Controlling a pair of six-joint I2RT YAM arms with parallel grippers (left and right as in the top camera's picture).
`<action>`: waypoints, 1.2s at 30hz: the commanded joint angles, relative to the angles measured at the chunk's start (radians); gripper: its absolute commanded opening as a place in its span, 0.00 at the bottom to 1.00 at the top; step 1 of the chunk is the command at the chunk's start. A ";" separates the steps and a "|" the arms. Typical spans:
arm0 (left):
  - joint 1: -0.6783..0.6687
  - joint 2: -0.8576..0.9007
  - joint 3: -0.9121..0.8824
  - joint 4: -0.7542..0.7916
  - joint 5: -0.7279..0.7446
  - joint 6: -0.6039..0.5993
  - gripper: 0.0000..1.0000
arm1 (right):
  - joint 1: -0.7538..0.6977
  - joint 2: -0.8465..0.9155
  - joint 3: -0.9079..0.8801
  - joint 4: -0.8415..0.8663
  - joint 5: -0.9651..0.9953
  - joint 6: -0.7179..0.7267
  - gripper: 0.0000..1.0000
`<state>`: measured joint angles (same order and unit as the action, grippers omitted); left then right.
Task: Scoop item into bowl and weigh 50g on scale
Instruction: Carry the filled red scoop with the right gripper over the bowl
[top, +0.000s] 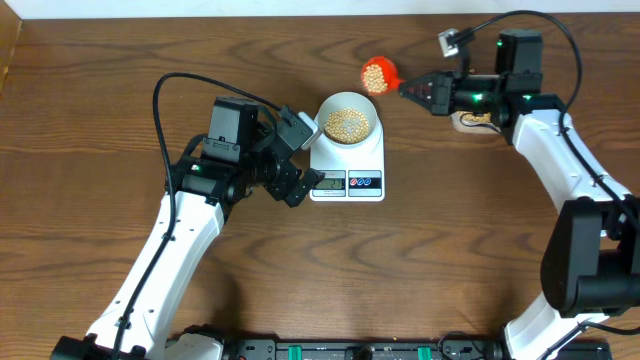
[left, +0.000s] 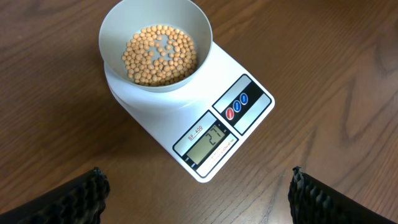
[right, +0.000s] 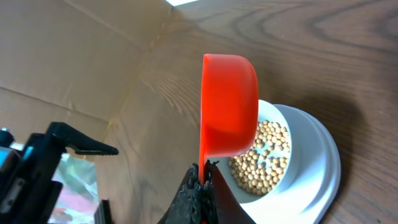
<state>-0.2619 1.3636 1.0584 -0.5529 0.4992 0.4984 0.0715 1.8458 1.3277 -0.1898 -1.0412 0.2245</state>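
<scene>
On the scale (top: 347, 182) mid-table, the bowl (top: 324, 112) holds beans (top: 347, 123). The right gripper (top: 410, 90) is clamped on the handle of the red scoop (top: 377, 74). The scoop is loaded, mouth up, its handle running rightward. The bowl is just left and nearer. The left gripper (left: 196, 196) gapes empty beside the scale.

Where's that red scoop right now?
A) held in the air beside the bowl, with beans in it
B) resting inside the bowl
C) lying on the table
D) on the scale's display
A: the right gripper pinches the handle of the red scoop, with beans showing inside it, apart from the bowl.
</scene>
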 joint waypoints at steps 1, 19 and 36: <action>0.000 0.000 -0.007 0.000 0.006 0.010 0.95 | 0.033 0.006 -0.001 0.002 0.047 -0.039 0.01; 0.000 0.000 -0.007 0.000 0.006 0.010 0.95 | 0.111 0.006 -0.001 -0.072 0.200 -0.170 0.01; 0.000 0.000 -0.007 0.000 0.006 0.010 0.95 | 0.232 0.006 -0.001 -0.088 0.481 -0.336 0.01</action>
<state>-0.2619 1.3636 1.0584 -0.5529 0.4992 0.4984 0.2813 1.8458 1.3277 -0.2741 -0.6353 -0.0437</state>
